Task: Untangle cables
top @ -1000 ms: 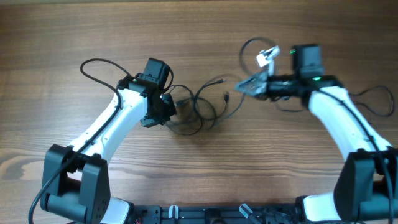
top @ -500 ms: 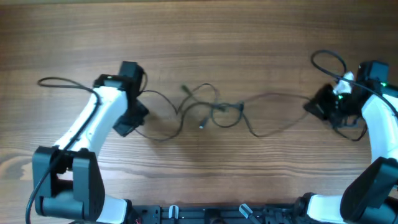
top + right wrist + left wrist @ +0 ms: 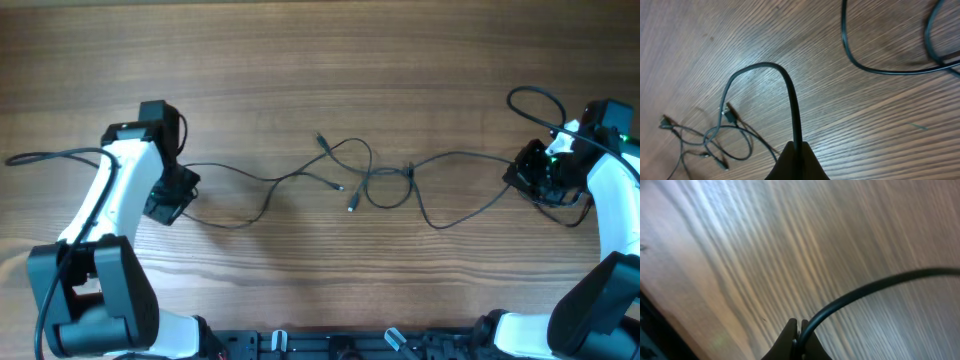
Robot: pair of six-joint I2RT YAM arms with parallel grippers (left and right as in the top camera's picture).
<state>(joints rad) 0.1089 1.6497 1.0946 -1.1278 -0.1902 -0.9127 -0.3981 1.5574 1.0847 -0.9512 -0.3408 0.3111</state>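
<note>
The cables [image 3: 365,180] are thin black wires stretched across the table's middle, with a small knot of loops and loose plug ends at the centre. My left gripper [image 3: 185,180] is shut on one cable's left end; the left wrist view shows the wire [image 3: 865,287] pinched between the jaws [image 3: 798,330]. My right gripper [image 3: 520,172] is shut on a cable's right end; the right wrist view shows the wire [image 3: 792,95] rising from the jaws [image 3: 797,147], with the knot [image 3: 720,135] beyond.
Thicker black arm cables [image 3: 50,157] loop near the right arm [image 3: 535,100] and trail from the left arm. The wooden table [image 3: 320,60] extends behind the cables. The arm bases stand at the front edge.
Both arms have moved outward, left arm further left and right arm further right, pulling the cables apart. The tangle has stretched into a long line with a smaller knot at the centre.
</note>
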